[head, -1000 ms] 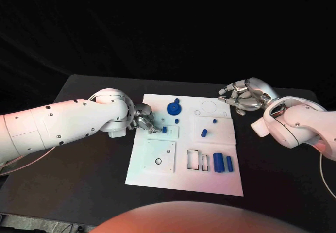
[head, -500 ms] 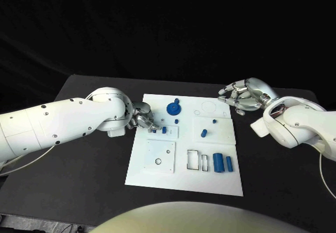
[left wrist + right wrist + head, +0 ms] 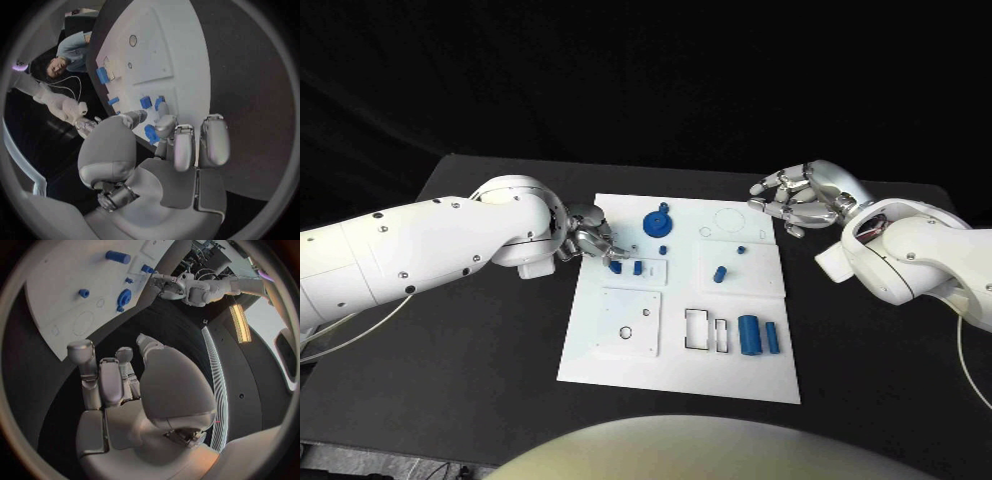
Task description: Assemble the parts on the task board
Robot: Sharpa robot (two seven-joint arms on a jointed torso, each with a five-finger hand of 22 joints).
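The white task board (image 3: 682, 370) lies mid-table. My left hand (image 3: 593, 240) hovers at its left edge and holds nothing, just above a small blue part (image 3: 615, 266) on the board; the left wrist view shows that part (image 3: 150, 134) near the fingertips. Just beside it another small blue part (image 3: 639, 267) sits in the board. A round blue knobbed part (image 3: 656, 220), a short peg (image 3: 720, 273) and two long blue bars (image 3: 750, 335) are also on the board. My right hand (image 3: 799, 200) floats off the board's far right corner, fingers apart, holding nothing.
Bare black table (image 3: 473, 380) surrounds the board on all sides. Rectangular slots (image 3: 707, 330) and a square plate with a hole (image 3: 630, 322) occupy the board's near half. The right wrist view shows the knobbed part (image 3: 124, 298) and my left hand (image 3: 169, 286) across the board.
My left hand has drawn slightly toward the board's far end, and a small blue part now shows near its fingertips. The right hand has stayed put.
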